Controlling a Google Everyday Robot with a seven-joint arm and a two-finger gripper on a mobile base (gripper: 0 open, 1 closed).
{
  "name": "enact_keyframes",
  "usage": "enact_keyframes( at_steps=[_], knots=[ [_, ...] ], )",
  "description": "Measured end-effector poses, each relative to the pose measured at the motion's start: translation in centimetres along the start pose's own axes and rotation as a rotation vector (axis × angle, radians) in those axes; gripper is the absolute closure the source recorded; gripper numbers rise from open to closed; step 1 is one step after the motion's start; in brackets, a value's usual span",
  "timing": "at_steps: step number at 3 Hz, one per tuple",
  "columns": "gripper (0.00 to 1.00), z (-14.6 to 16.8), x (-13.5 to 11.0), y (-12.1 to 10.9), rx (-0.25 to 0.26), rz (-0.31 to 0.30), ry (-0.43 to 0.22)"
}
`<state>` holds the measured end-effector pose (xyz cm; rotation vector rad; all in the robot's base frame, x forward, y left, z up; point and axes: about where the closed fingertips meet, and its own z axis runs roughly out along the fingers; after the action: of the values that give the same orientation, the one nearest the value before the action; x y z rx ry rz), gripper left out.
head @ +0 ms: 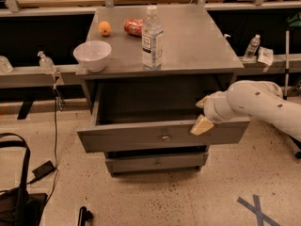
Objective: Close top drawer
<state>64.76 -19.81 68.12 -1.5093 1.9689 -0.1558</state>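
The top drawer (141, 136) of the grey metal cabinet stands pulled out. Its flat front panel carries a small round silver knob (165, 138) at the centre, and its deep box is empty. My gripper (203, 120), at the end of the white arm coming in from the right, rests against the right part of the drawer front at its top edge. My gripper's tan finger pad lies on the panel's outer face.
On the cabinet top (197, 41) stand a white bowl (92, 54), a water bottle (153, 36), an orange (105, 28) and a red can (134, 26). A lower drawer front (155, 163) sits below. A black bag (14, 201) and cable lie on the floor at left.
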Motion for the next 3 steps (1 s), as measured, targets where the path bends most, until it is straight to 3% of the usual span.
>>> enact_keyframes(
  at_steps=[1,2,3],
  knots=[
    [0.49,0.5,-0.3,-0.5,-0.004,-0.003,0.001],
    [0.42,0.6,-1.4,-1.5,0.004,-0.017,-0.017],
    [0.29,-0.1,-2.6,-1.9,0.019,-0.036,-0.032]
  ],
)
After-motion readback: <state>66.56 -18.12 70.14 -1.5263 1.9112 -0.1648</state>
